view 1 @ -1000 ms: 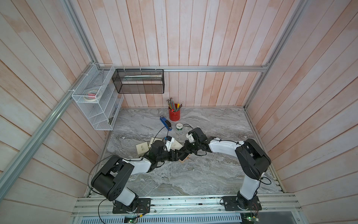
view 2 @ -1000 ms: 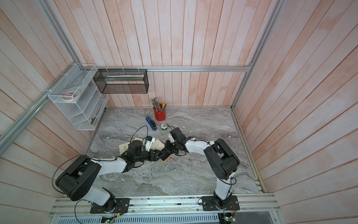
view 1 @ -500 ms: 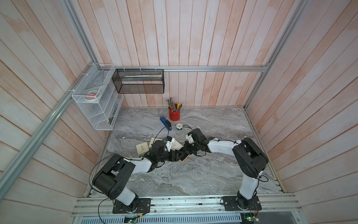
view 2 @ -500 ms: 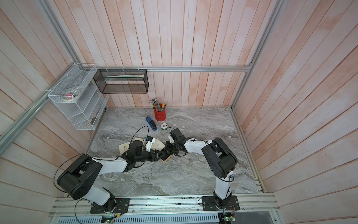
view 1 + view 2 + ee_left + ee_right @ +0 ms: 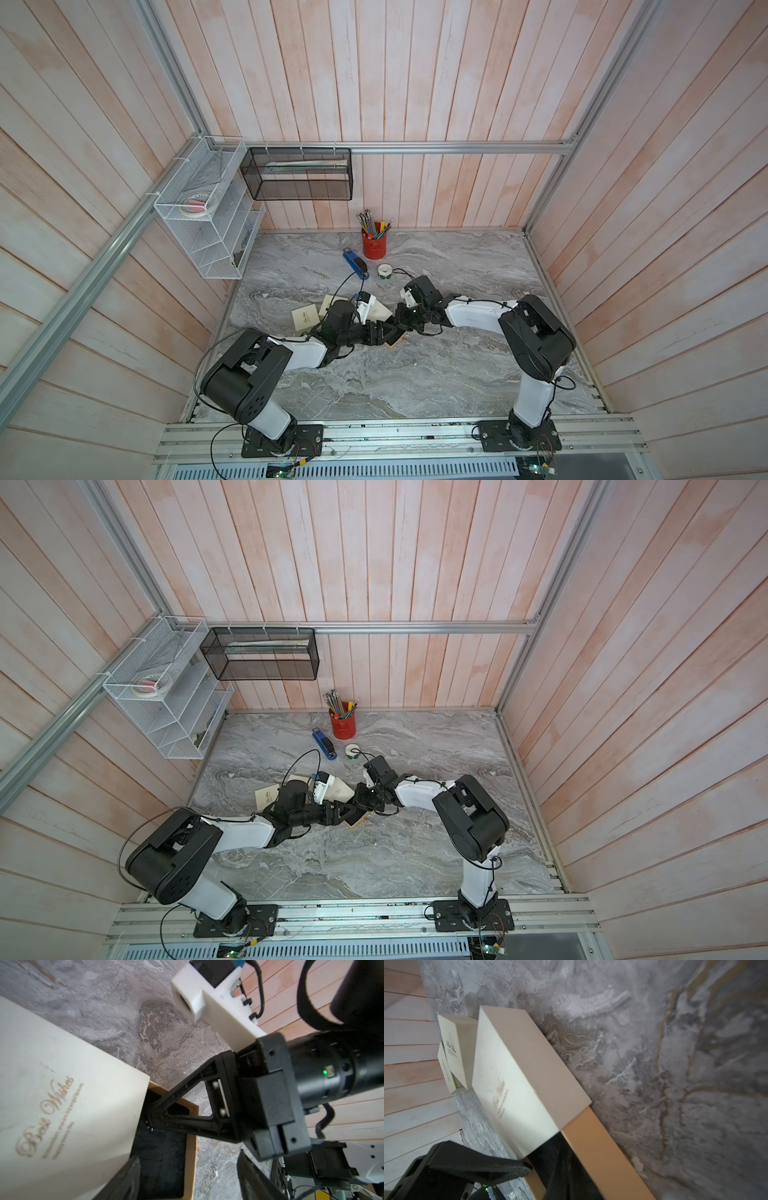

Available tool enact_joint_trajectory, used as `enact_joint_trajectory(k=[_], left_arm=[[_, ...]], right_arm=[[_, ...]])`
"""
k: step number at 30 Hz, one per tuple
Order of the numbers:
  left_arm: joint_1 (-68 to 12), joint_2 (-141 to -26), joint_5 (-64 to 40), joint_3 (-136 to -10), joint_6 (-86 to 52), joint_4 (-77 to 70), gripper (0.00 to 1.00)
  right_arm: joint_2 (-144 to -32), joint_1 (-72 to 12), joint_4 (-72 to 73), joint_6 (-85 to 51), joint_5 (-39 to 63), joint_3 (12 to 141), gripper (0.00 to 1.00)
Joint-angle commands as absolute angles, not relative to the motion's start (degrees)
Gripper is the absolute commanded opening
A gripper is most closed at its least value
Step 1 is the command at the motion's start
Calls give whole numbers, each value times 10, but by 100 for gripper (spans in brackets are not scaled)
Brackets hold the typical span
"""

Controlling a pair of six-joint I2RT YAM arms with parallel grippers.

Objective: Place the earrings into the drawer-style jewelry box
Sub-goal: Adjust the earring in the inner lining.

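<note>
**A:** What takes up most of the frame?

**B:** The grey marble table (image 5: pixel 436 374), walled in by pale wood. The left arm (image 5: pixel 299 353) reaches in from the lower left of a top view and the right arm (image 5: pixel 478 316) from the lower right. They meet mid-frame.

**A:** Anything on the walls?

**B:** A white wire shelf (image 5: pixel 208 232) hangs at the upper left, with a black mesh basket (image 5: pixel 299 178) just beside it.

**A:** Where is the jewelry box?

**B:** The jewelry box (image 5: pixel 380 312) lies at the centre of both top views, under the two claws. In the left wrist view its cream sleeve (image 5: pixel 62 1095), lettered "Best Wishes", fills the left side. The tan drawer (image 5: pixel 192 1147), lined in black, sticks out at the lower middle.

**A:** And the claws?

**B:** The right gripper (image 5: pixel 151 1121) has its fingers pressed together, with the tip down over the black lining, just beside the sleeve's edge. The left gripper (image 5: pixel 188 1155) is spread. One finger is at the sleeve's corner and the other is over bare marble, clear of the drawer's rim, with the drawer between them.

**A:** Any earrings?

**B:** There is a tiny pale speck (image 5: pixel 150 1129) at the right claw's tip. It is too small to say what it is, or whether it is pinched.

**A:** And the smaller things?

**B:** Two small cream boxes (image 5: pixel 304 322) lie left of centre. Higher up are a red pencil cup (image 5: pixel 374 249), a blue stapler (image 5: pixel 354 266) and a tape roll (image 5: pixel 385 272).
</note>
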State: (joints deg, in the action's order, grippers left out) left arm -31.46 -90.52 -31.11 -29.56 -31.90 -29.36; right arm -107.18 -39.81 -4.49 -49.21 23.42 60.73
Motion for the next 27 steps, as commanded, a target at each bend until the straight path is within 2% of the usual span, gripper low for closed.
enact_joint_trajectory(k=[1, 5, 13, 19, 22, 27], left_arm=[[-316, -917, -300, -300, -308, -274, 75], [-316, -916, -300, -301, -308, -273, 75], [-316, -913, -306, -305, -310, -274, 75], [-316, -905, -307, -305, -313, -275, 75], [-316, -898, -307, -305, -315, -274, 75], [-316, -868, -300, -300, -316, -272, 74]], right_arm=[[-1077, -396, -64, -479, 211, 612, 0], [-1073, -396, -65, -479, 207, 612, 0], [-1046, -396, -51, -478, 201, 607, 16], [-1028, -396, -53, -471, 189, 604, 21], [-1025, -396, -60, -466, 181, 606, 21], [-1037, -399, -73, -449, 189, 623, 8]])
